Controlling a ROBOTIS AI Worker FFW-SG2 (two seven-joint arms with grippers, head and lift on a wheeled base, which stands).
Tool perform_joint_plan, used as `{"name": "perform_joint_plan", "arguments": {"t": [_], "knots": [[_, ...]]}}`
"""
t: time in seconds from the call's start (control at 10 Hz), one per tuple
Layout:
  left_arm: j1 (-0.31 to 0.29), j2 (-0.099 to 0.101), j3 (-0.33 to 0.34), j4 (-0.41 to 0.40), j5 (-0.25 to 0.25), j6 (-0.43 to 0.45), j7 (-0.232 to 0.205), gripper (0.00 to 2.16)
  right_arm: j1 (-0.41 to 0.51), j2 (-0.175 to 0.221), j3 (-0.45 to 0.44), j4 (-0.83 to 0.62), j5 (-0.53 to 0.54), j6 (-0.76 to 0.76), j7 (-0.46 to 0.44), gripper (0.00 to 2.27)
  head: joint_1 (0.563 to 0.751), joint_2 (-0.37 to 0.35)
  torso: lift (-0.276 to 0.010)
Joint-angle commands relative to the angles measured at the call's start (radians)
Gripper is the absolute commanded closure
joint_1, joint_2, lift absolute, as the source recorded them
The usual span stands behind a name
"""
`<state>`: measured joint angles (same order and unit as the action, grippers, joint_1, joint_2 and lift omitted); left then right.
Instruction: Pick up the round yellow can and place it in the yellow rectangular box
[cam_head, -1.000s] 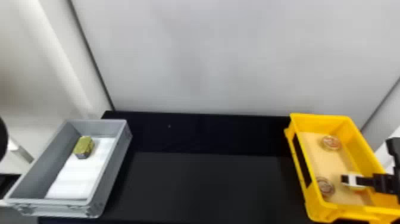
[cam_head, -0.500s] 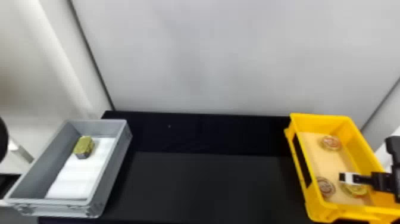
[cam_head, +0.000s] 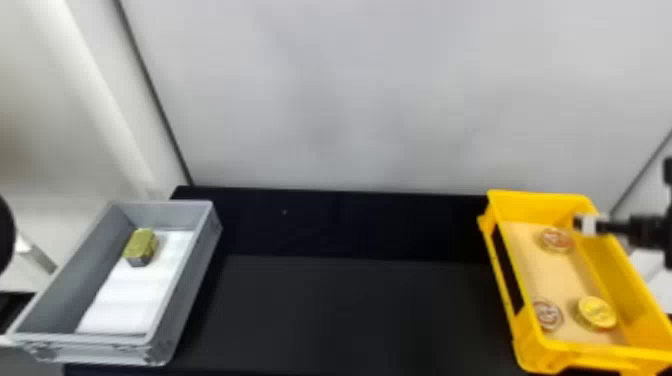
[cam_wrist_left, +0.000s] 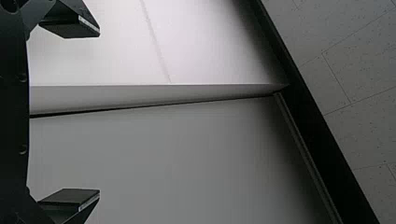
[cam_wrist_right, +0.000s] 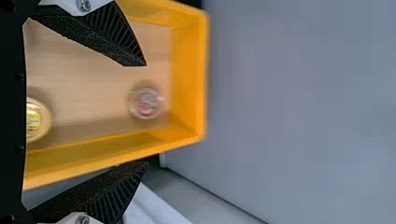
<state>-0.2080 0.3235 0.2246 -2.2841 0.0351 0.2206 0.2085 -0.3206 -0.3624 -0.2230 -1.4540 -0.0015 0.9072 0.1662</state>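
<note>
Round yellow can (cam_head: 597, 312) is in yellow box (cam_head: 530, 207), near end; prob. light, stiff, slick-ish: grip opp. sides. R end effector (cam_wrist_right: 147, 115) is wide & empty by box's far end, vs. over can a sec ago; can's now uncovered, same spot. L end effector (cam_wrist_left: 99, 113) wide, well left of box.

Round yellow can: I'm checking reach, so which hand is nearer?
Right: the right hand is above the yellow plastic box, beyond the can; left hand farther off, facing pale walls.
</note>
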Motion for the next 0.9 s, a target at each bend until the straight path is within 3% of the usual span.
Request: {"name": "perform_joint_plan", "arguments": {"t": [0.0, 0.3, 0.6, 0.8], "knots": [[-0.001, -0.001, -0.001, 0.000, -0.001, 0.002, 0.000, 0.07, -0.064, 0.002, 0.040, -0.223, -0.083, 0.014, -0.112, 0.00, 0.694, 0.054, -0.003], [0.002, -0.003, 0.004, 0.002, -0.009, 0.003, 0.000, 0.07, -0.173, 0.000, 0.149, -0.385, -0.077, -0.131, -0.237, 0.00, 0.694, 0.054, -0.003], [0.006, 0.002, 0.015, 0.003, -0.012, 0.002, 0.000, 0.07, -0.354, 0.010, 0.251, -0.503, 0.063, -0.155, -0.317, 0.00, 0.694, 0.054, -0.003], [0.018, 0.002, 0.027, 0.003, -0.014, -0.003, 0.000, 0.07, -0.433, 0.008, 0.266, -0.568, 0.132, -0.169, -0.318, 0.00, 0.694, 0.054, -0.003]]}}
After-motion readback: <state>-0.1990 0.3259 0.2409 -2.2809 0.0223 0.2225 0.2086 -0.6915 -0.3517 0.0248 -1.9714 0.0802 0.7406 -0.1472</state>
